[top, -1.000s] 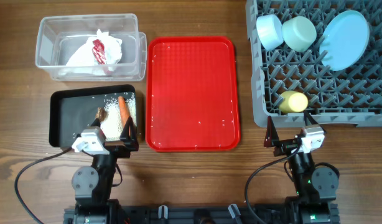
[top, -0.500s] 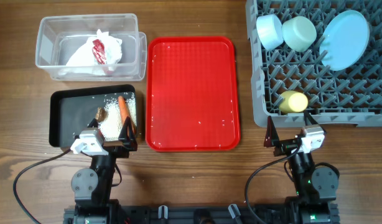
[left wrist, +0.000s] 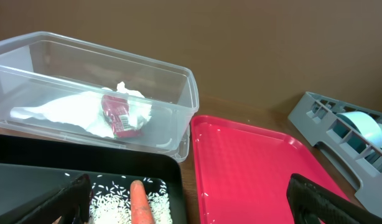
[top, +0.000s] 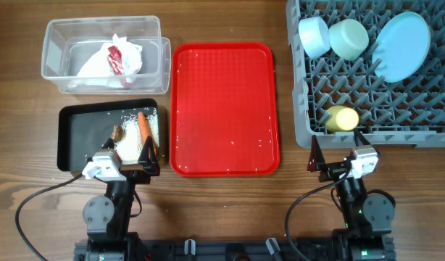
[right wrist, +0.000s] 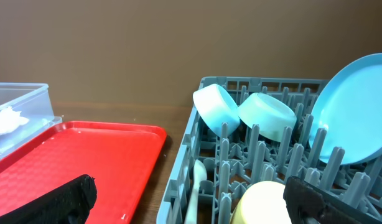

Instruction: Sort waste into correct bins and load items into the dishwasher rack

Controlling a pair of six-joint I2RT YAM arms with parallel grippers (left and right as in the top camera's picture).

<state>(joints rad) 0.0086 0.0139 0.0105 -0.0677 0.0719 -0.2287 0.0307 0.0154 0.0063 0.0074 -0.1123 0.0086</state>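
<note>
The clear tub holds crumpled tissue and a red wrapper. In the black tray lie a carrot, rice and a brown scrap. The grey rack carries two pale bowls, a blue plate, a yellow cup and a white spoon. My left gripper stands open at the black tray's near edge. My right gripper is open just in front of the rack, nothing between its fingers.
A flat red tray with a few stray rice grains lies between the bins and the rack. Bare wooden table surrounds everything, and cables trail from both arm bases at the near edge.
</note>
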